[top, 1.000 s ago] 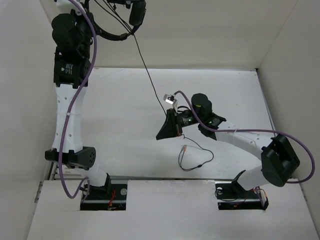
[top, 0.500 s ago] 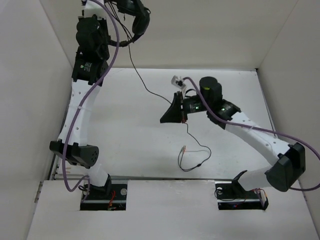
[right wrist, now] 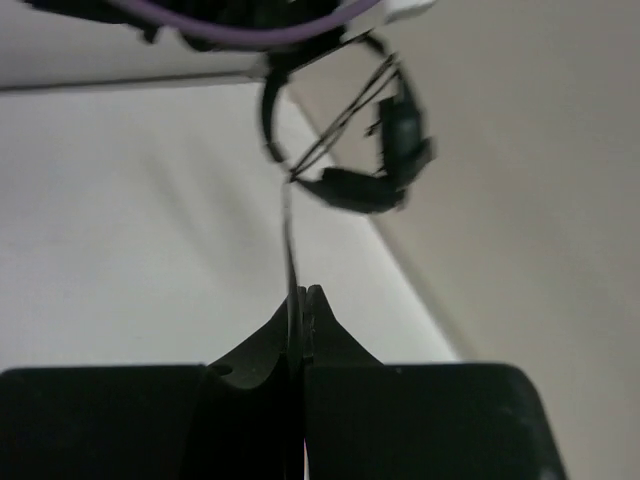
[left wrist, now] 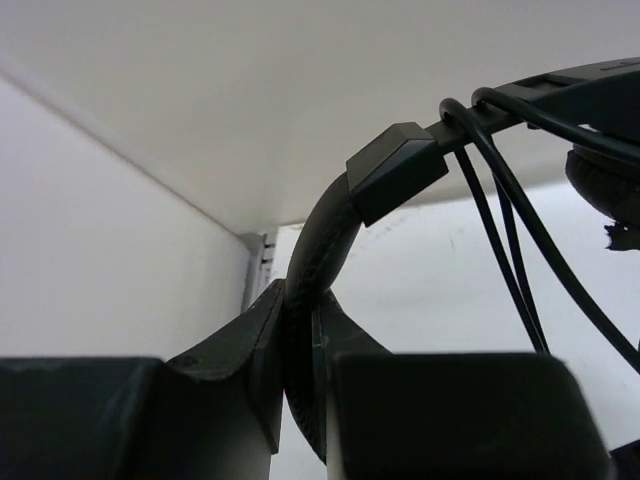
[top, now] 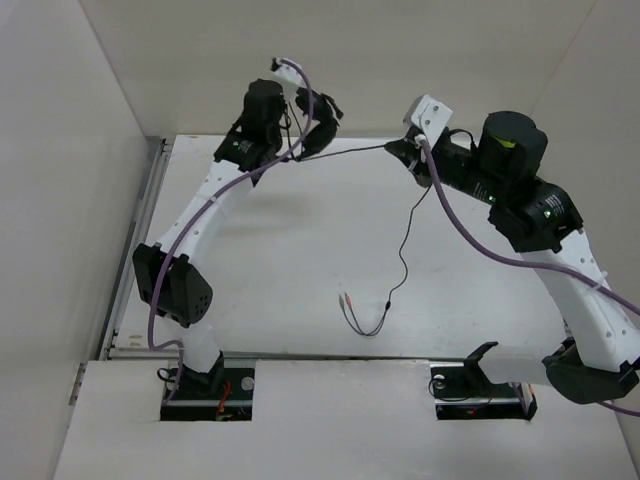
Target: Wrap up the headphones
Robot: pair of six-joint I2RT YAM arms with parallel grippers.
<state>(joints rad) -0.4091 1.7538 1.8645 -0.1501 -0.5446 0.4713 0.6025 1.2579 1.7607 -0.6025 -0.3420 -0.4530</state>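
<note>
At the near side of the white table (top: 250, 290), the pink-tipped plugs (top: 345, 298) are seen lying flat, with a small loop of thin black cable (top: 405, 238) resting just beside them. From that loop the cable is carried up off the table toward the far right, where it is pinched between the pressed-together fingers of the right gripper (right wrist: 303, 300); in the right wrist view the strand is seen running straight out from the meeting fingertips. From there the cable is stretched, nearly taut, leftward above the far edge of the table to the headphones (top: 318, 120), which are held in the air near the back wall (top: 420, 50). The padded headband (left wrist: 320, 220) is clamped between the fingers of the left gripper (left wrist: 300, 335), and several strands of cable are seen draped over the band beside a slider block (left wrist: 395, 170). Part of one earcup (left wrist: 605, 190) is shown at the right edge of the left wrist view. A purple arm cable (top: 232, 183) is looped along the left arm
</note>
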